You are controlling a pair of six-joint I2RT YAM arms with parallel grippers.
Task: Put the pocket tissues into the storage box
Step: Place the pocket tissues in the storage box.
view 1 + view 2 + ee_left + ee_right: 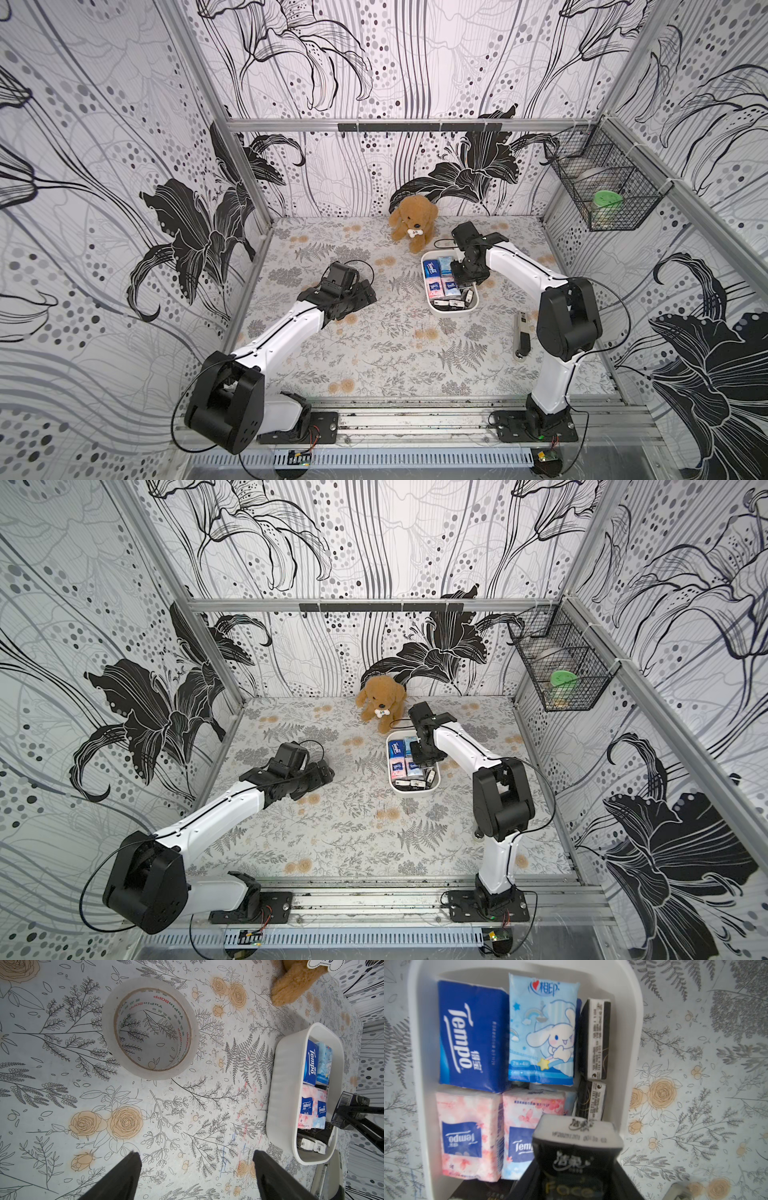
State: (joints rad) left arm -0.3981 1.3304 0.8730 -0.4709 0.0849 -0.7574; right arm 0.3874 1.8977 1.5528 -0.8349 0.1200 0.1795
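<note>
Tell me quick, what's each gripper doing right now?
Left gripper: open, empty.
Right gripper: shut on a black tissue packet above the storage box.

White rounded plastic storage box point(284, 1088) was nearly filled with flat soft tissue packets point(310, 1064); floral tabletop point(228, 1095) was found unobstructed between it and clear tape roll point(108, 1022).

Left fingers point(120, 1178) spread wide, hovering low; right fingers point(525, 1186) clamping black packet point(577, 1142), pointing down.
</note>
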